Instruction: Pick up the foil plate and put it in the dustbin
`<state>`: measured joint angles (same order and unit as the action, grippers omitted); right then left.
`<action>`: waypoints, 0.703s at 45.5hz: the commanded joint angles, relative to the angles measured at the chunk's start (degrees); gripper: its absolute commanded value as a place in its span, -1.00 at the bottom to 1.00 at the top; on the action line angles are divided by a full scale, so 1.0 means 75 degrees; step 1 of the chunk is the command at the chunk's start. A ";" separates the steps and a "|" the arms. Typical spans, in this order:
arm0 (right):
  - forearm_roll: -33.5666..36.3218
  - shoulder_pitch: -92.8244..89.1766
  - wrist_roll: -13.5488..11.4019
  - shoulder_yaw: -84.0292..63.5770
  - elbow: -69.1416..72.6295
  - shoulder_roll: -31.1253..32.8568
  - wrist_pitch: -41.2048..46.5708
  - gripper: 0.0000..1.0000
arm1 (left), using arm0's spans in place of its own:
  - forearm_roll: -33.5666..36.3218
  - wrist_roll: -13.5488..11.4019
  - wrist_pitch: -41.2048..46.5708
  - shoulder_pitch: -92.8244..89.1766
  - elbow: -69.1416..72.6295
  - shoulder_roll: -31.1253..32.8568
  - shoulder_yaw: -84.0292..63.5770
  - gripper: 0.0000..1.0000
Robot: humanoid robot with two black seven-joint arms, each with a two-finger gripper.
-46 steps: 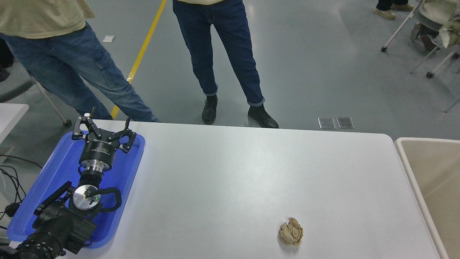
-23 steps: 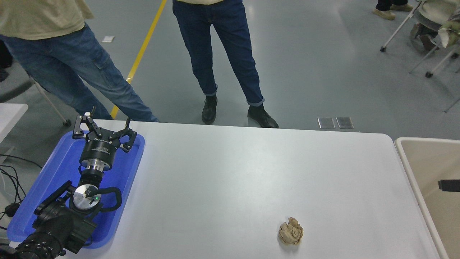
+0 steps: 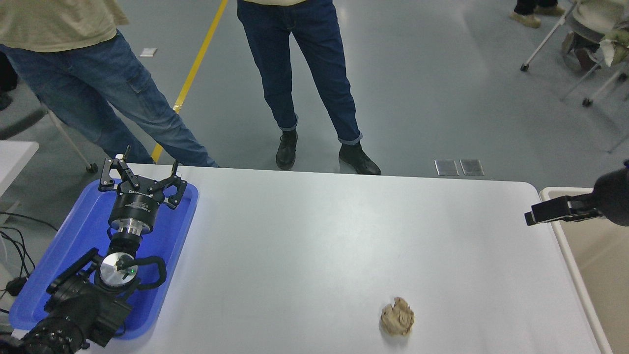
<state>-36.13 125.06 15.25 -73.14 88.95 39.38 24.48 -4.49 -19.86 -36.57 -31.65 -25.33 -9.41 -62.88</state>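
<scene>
The foil plate is not in view. The beige dustbin [image 3: 602, 260] with its pale rim stands off the table's right end. My right gripper [image 3: 535, 215] reaches in from the right edge, over the bin's far-left corner and the table's right edge. It is seen side-on and nothing shows in it. My left gripper [image 3: 145, 167] is open and empty, parked over the blue tray [image 3: 83, 231] at the lower left.
A small brown crumpled paper ball [image 3: 397, 317] lies on the white table [image 3: 319, 236] near the front right. Two persons in jeans stand at the far side, one at the left [image 3: 98, 88] and one at the middle [image 3: 304, 73]. Chairs stand at the top right.
My right arm has come into view from the right edge and moved left and up, from inside the bin area to over its left rim. The left arm and paper ball have not moved.
</scene>
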 commanded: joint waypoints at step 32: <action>0.3809 0.2860 -0.0018 -0.0010 0.0760 -0.3422 0.2736 1.00 | 0.0001 0.0000 0.0001 0.0013 0.0003 0.0000 -0.0007 1.00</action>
<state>-12.42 142.08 15.20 -73.14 94.38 17.56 42.89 -4.47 -19.86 -36.56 -31.56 -25.33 -9.40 -62.93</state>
